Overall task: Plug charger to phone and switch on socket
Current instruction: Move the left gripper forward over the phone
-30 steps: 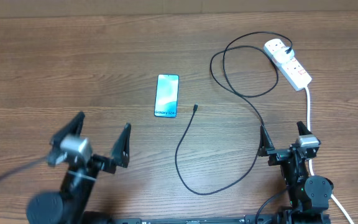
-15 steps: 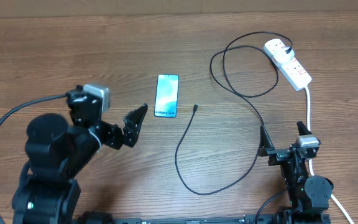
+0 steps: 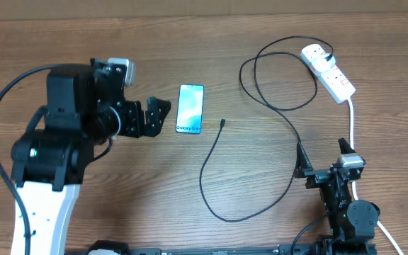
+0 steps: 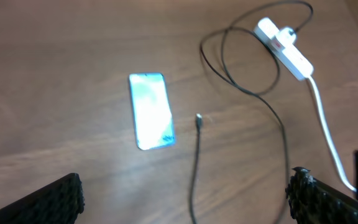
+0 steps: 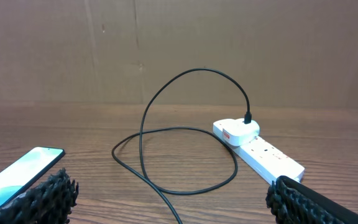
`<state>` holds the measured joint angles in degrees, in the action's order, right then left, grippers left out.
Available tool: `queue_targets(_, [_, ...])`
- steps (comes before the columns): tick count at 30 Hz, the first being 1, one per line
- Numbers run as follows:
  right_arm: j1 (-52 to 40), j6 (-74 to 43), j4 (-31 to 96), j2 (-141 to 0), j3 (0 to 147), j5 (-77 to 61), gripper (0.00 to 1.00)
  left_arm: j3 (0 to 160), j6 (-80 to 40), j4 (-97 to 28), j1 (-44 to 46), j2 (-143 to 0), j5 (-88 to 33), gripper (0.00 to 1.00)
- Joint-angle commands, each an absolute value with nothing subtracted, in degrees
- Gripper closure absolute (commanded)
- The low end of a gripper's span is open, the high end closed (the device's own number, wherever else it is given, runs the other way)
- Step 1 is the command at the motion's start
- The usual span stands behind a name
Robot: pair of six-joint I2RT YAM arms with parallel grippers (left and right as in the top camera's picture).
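Black-fingered, spread wide and empty, the left end effector has swung forward, the phone just ahead of it and the charger tip beyond, so the approach looks underway.

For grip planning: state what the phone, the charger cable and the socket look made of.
The phone: a glossy, glass-like front with a light blue screen and black edges. The charger cable: a thin black flexible sheath, probably rubber or soft plastic, since it lies in loose loops. The socket: smooth white casing with red switch marks, apparently hard plastic.
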<state>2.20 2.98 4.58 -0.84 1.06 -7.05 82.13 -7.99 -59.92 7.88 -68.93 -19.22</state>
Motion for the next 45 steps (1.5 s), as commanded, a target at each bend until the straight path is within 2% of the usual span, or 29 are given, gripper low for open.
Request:
queue_targets(1, [2.3,3.1,4.4,-0.2,0.5,-6.5,0.0,83.3,-10.3,-62.4,8.4,-71.3,-26.6,0.0])
queue_targets(9, [2.3,3.1,4.4,-0.2,0.5,-6.5,0.0,83.3,-9.3,-63.7,13.0,-75.6,-25.6,0.0])
queue_targets(16, [2.3,3.1,4.4,-0.2,0.5,-6.5,0.0,83.3,-22.1,-65.6,21.0,-80.0,-5.0,0.0])
queue_targets(24, [2.3,3.1,4.4,-0.2,0.5,-6.5,0.0,83.3,-22.2,-64.6,21.8,-83.6,-5.0,0.0])
queue_targets(32, [2.3,3.1,4.4,-0.2,0.5,-6.5,0.0,83.3,-23.6,-64.3,21.8,-90.1,-12.6,0.0])
queue_targets(45, [2.3,3.1,4.4,-0.2,0.5,-6.5,0.0,83.3,-22.5,-68.1,21.9,-97.8,-12.8,0.0])
